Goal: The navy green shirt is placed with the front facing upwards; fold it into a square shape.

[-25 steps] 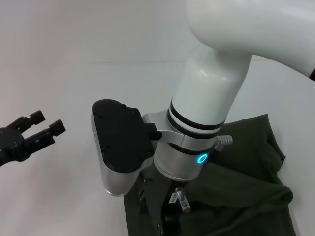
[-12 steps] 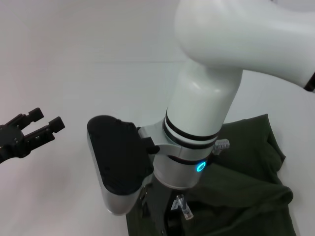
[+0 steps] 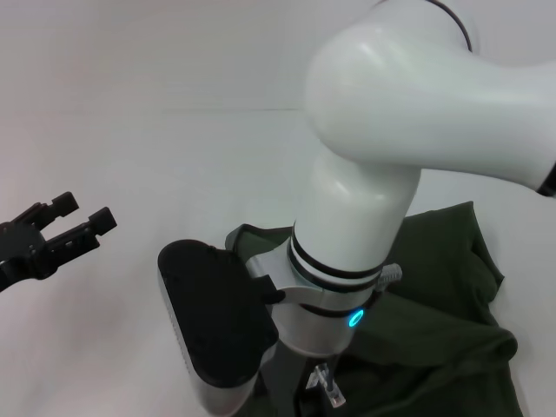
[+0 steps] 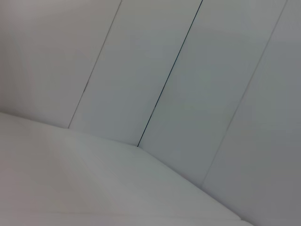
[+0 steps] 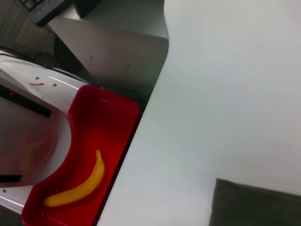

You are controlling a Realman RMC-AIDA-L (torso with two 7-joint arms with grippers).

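Navy green shirt (image 3: pixel 443 287) lies rumpled on the white bench (image 3: pixel 174 165), toward the near right, with folds and a bunched ridge along its near edge; no lettering shows, and it is far from a square.

At the far left the left gripper (image 3: pixel 80 221) hovers above bare bench, well apart from the shirt, its fingers (image 3: pixel 100 220) spread and holding nothing. Its wrist view shows only pale wall panels and bench.

Toward the middle, the right arm (image 3: pixel 365 217) reaches down over the shirt's left part and hides much of it. I cannot tell how the right gripper stands. The right wrist view shows a corner of the shirt, and beyond the bench edge a red bin (image 5: pixel 94 141) holding a banana (image 5: pixel 80 186).

Judged from this, folding has barely begun; the cloth needs flattening and every fold is left.
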